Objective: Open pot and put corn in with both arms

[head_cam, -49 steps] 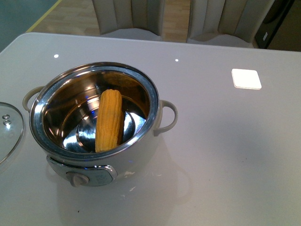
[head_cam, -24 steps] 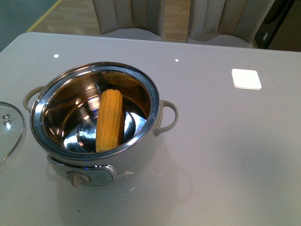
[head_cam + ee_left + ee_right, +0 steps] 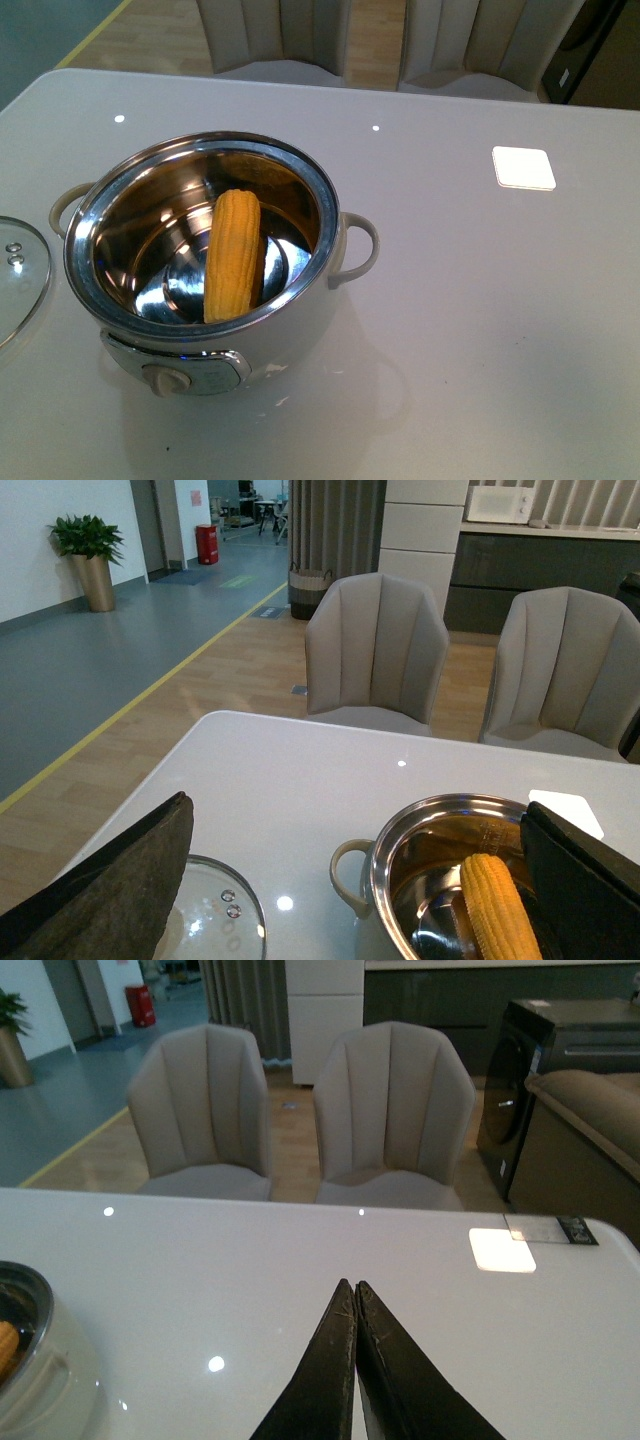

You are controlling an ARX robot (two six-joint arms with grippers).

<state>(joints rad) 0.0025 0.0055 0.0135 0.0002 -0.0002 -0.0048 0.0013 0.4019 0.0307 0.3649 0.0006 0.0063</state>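
Inside the pot point(image 3: 300, 330), the corn point(image 3: 233, 255) (near-upright, tip rearward).

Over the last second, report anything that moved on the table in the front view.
Nothing visibly changed. The corn lies in the same spot inside the open pot, the glass lid sits beside it on the table, and neither arm enters the front view.
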